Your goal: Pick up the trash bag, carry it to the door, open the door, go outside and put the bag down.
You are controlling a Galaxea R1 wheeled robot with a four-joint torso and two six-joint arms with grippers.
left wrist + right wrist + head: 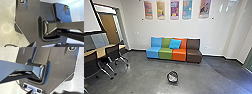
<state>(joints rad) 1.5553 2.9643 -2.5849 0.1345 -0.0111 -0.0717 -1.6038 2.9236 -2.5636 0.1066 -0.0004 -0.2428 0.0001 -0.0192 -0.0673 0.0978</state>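
Okay, so the trash bag (172, 78) is seen as a pale bundle inside a small dark round bin (168, 77), which is parked on the grey floor (141, 77) out in front of the robot. Its finer details are too blurry to be made out. As for the left gripper (50, 45) and right gripper (45, 92), it honestly can't be told whether either one is open or closed.

Just past the bin, a row of seats is lined up along the wall (136, 32): a blue seat (153, 52), then a green seat (166, 53), an orange seat (179, 55) and a dark brown seat (194, 55). A bright blue cushion (175, 44) is propped across where the green and orange ones meet. Above all that, five colourful panels (174, 10) are mounted in a row.

Over on the left, a light wood table (102, 51) is flanked by dark chairs (112, 53) with shiny legs, and behind those a brown wooden door (109, 27) can be spotted. Some of the pale screen (91, 16) is caught up in that corner too.
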